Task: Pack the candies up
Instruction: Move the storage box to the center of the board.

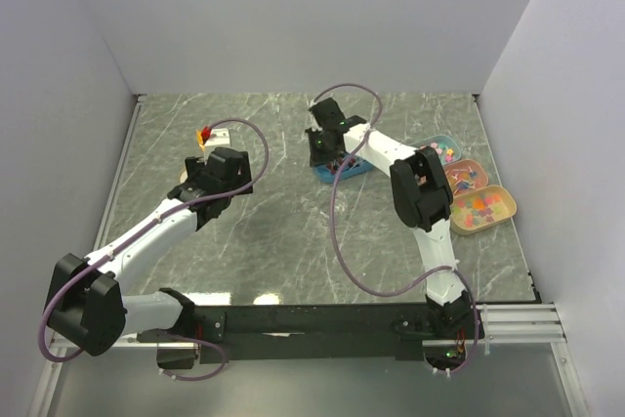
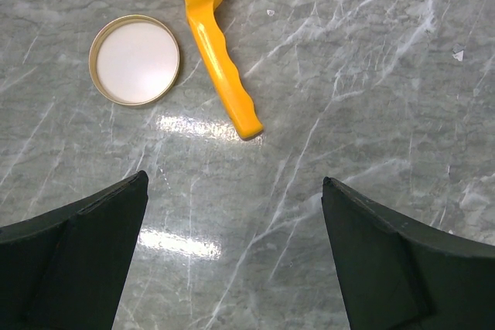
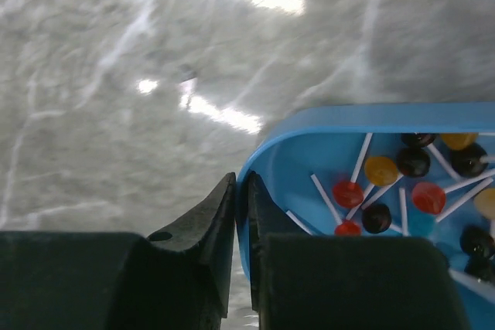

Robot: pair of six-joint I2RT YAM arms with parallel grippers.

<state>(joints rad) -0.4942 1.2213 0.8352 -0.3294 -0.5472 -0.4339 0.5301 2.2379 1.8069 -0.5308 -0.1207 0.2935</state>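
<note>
The candies (image 1: 446,150) lie in a pale teal tray (image 1: 428,143), the farthest of three trays set in a row along the right edge of the table (image 1: 273,231); the other two trays hold different sweets. They are a loose heap of tiny pieces with no long axis to line up on, so the coming move turns on direction. From the right gripper (image 3: 241,183) the candies are off to its right and well apart, with that arm's own elbow between them in the top view. The gripper is pressed together on the near rim of a blue tray (image 3: 309,125) holding lollipops (image 3: 383,169), one finger outside the wall and one inside. It would probably have to let go, or drag that tray along, before reaching right. The right arm is much the nearer. The left gripper (image 2: 234,179) hangs spread wide and empty on the far left side, over a yellow scoop (image 2: 220,59) and a round lid (image 2: 134,59).
</note>
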